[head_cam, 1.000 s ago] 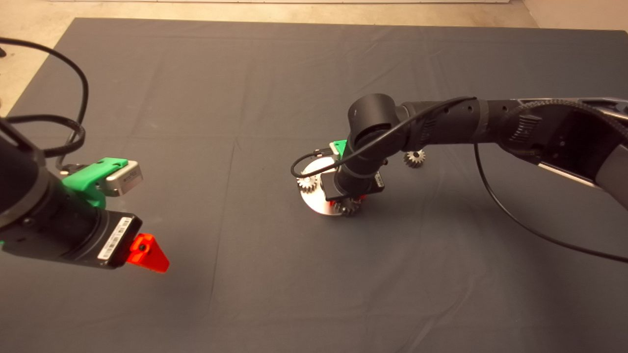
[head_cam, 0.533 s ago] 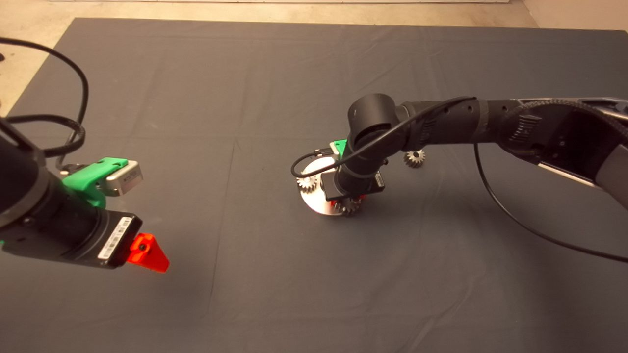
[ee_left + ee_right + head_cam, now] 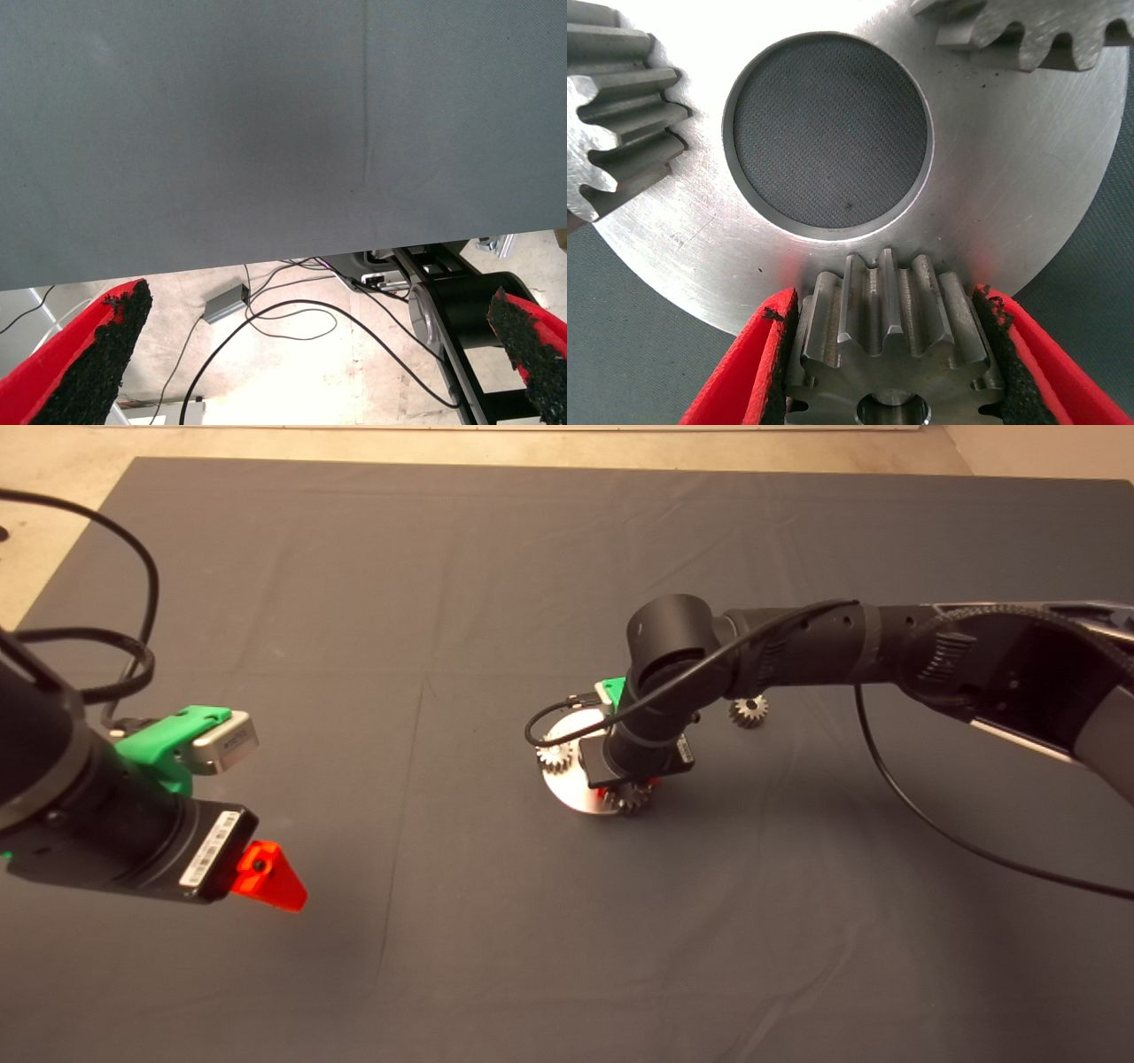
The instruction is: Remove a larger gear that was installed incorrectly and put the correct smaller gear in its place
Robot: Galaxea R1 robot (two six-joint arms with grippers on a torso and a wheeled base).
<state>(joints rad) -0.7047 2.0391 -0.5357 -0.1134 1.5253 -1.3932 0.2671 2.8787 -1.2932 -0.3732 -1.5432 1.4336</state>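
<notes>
A round silver plate [image 3: 567, 788] lies mid-mat with gears on it. My right gripper [image 3: 631, 788] points down at the plate's near rim. In the right wrist view its pads [image 3: 782, 354] press both sides of the larger gear [image 3: 886, 341], which has flared slanted teeth and a shiny hub; the gear also shows in the head view [image 3: 631, 802]. Two small gears [image 3: 620, 133] [image 3: 1028, 31] sit on the plate [image 3: 1010, 195] around its centre hole. The smaller gear [image 3: 749, 710] lies loose on the mat behind the right arm. My left gripper [image 3: 266, 877] is open and empty at the lower left.
The left wrist view shows the left gripper [image 3: 319, 301] over the mat's edge [image 3: 266, 257], with floor cables and a small grey box [image 3: 226, 303] beyond. A black cable [image 3: 957, 841] hangs from the right arm over the mat.
The left arm has shifted very slightly. The right gripper and the gears have not moved.
</notes>
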